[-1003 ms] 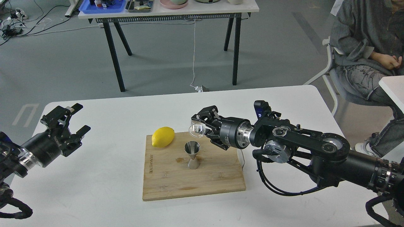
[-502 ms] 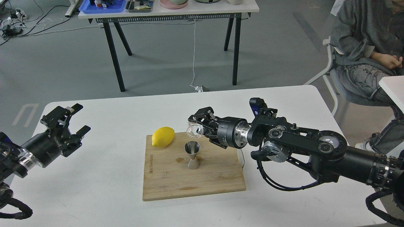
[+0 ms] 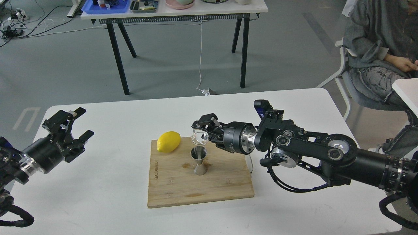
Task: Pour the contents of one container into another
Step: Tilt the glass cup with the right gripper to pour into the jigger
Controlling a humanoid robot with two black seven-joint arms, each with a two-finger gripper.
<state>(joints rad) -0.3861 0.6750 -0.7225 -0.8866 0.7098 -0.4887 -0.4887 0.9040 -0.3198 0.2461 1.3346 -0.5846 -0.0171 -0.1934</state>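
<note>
A small clear glass cup (image 3: 200,138) hangs tipped on its side just above the mouth of the steel jigger (image 3: 199,160), with my right gripper (image 3: 203,132) shut on it. The hourglass-shaped jigger stands upright near the middle of the wooden cutting board (image 3: 209,186). Whether any liquid flows from the cup cannot be made out. My left gripper (image 3: 77,122) hovers open over the table's left side, far from the board, with nothing between its fingers.
A yellow lemon (image 3: 168,141) lies on the board's back left corner. The white table (image 3: 107,182) carries the board. A seated person (image 3: 378,49) is at the back right, and another table (image 3: 176,13) with trays stands behind.
My right gripper has shifted left and slightly down with the glass cup, bringing it closer over the jigger's mouth. The left arm has stayed put.
</note>
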